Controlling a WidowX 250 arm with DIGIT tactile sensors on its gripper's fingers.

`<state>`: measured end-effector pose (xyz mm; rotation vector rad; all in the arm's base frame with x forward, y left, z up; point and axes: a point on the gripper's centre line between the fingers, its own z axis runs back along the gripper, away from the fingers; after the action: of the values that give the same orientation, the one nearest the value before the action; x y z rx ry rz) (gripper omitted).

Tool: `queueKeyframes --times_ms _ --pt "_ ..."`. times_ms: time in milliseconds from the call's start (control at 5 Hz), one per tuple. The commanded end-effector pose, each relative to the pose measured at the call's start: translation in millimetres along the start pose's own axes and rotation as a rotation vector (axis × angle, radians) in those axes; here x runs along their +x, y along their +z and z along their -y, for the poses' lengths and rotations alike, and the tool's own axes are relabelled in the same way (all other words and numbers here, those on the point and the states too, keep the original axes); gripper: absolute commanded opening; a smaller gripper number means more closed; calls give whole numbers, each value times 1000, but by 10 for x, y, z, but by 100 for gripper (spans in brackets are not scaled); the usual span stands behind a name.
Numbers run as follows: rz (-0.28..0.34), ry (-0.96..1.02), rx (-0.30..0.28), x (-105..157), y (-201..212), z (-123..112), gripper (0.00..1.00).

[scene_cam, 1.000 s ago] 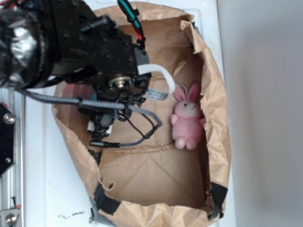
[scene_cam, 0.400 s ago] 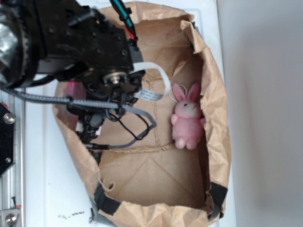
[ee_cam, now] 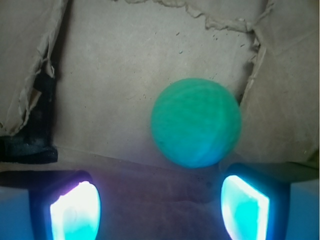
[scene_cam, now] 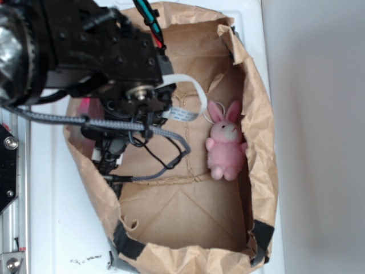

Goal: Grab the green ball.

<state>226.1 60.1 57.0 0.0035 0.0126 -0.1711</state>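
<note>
The green ball (ee_cam: 196,122) is a mint-green dimpled sphere lying on the brown paper floor, seen only in the wrist view; in the exterior view the arm hides it. My gripper (ee_cam: 160,209) is open, its two glowing pads wide apart, with the ball just ahead of them and a little right of centre, not between them. In the exterior view my gripper (scene_cam: 108,157) hangs low at the left inside of the paper bag (scene_cam: 259,142).
A pink plush bunny (scene_cam: 225,142) lies against the bag's right wall. Crumpled paper walls rise all round. Black tape (scene_cam: 128,242) holds the bag's front corners. A dark tape piece (ee_cam: 30,140) shows at the left in the wrist view.
My arm and gripper have shifted left and slightly toward the back inside the bag over the last second, then nearly stopped. The bunny has not moved.
</note>
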Motion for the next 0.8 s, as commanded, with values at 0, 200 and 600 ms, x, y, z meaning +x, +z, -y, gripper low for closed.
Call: queueKeyframes --times_ms 0,200,600 --pt "100 30 60 203 157 -119 100" --pt "114 41 91 292 47 -153 100" --pt "117 14 158 233 -153 -243 100"
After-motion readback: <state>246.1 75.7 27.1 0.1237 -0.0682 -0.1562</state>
